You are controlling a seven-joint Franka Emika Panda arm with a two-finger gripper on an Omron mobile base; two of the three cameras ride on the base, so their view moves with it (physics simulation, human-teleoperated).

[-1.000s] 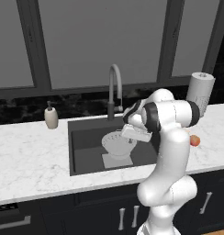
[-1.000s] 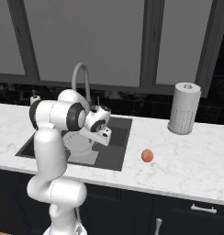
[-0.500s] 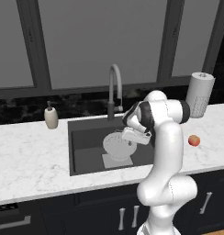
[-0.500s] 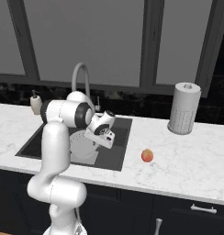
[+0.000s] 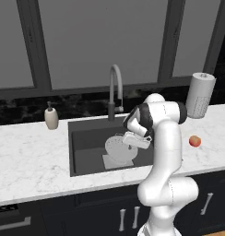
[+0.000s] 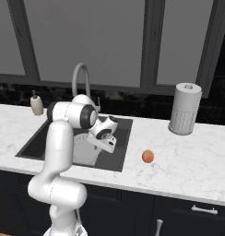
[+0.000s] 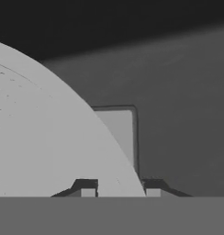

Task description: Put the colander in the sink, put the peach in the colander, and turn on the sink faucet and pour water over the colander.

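We see the colander (image 5: pixel 118 148) down in the sink (image 5: pixel 86 138), a white round bowl dotted with small holes, tipped up on its side over the light grey drain plate (image 5: pixel 115 162). The gripper (image 5: pixel 128 139) is low in the basin at the colander's right edge. From the hand camera, the colander's pale curved wall (image 7: pixel 45 137) sweeps across the left of the frame and runs down between the two dark finger tips (image 7: pixel 87 189), one on each side of it, with the drain plate (image 7: pixel 120 133) on the dark sink floor behind. The tips stand a little apart, with the wall between them. We cannot tell whether they pinch the rim or stand just clear of it (the bottom of that picture cuts off the contact).

The peach (image 6: pixel 148 156) lies on the white marble counter (image 6: pixel 188 156) to the right of the sink, well apart from the colander; in the left base view it (image 5: pixel 194 141) sits beyond the arm's elbow. The sink faucet (image 5: pixel 115 90) arches over the back of the basin, its spout above the colander's side of the sink. A beige soap dispenser (image 5: pixel 51 117) stands on the counter left of the sink, and a paper towel roll (image 6: pixel 183 109) stands upright at the back right, near the dark backsplash.
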